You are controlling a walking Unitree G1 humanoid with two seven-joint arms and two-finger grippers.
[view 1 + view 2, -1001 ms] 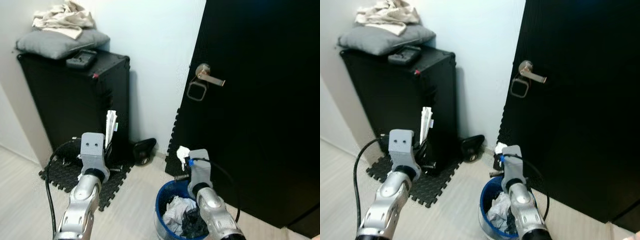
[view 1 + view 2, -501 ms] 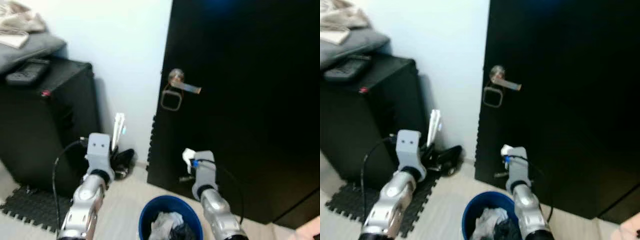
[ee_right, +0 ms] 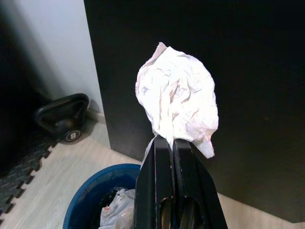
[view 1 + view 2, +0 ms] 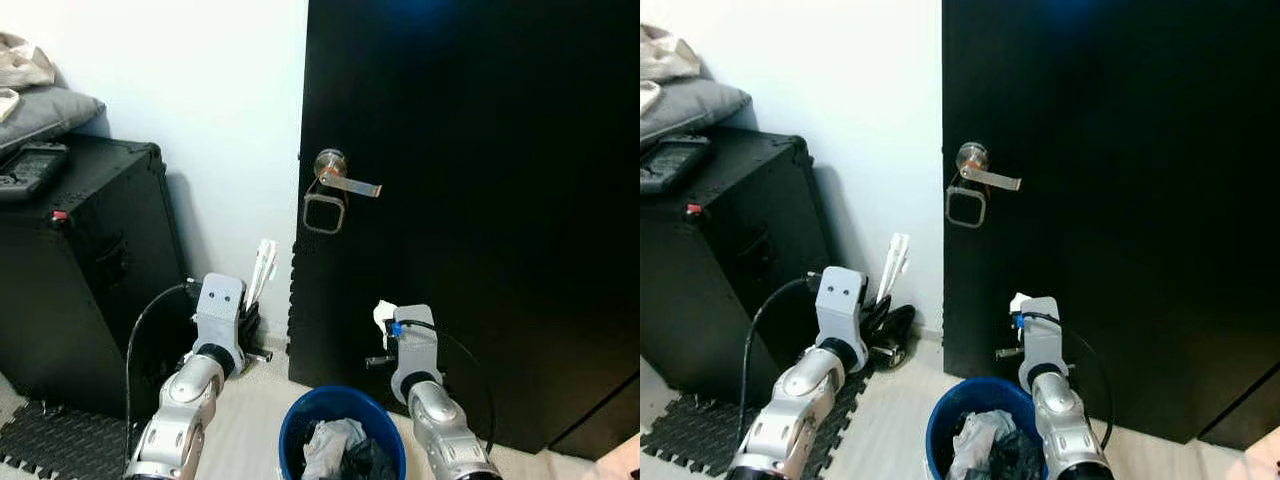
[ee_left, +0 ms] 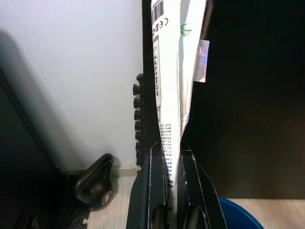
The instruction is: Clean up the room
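Right gripper (image 3: 172, 143) pinches crumpled tissue (image 3: 178, 100) by bottom edge, above blue bin (image 3: 102, 183) — light, soft, likely clingy. Left gripper (image 5: 172, 152) clamps flat wrapper (image 5: 174, 62) — thin, crinkly, slippery.

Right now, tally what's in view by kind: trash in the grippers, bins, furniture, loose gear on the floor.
Trash held: 2, a flat white wrapper in the left gripper and a crumpled tissue in the right gripper
Bins: 1, a blue bin with waste inside
Furniture: 1, a black cabinet
Floor gear: 2, a kettlebell and a foam mat
Total: 6
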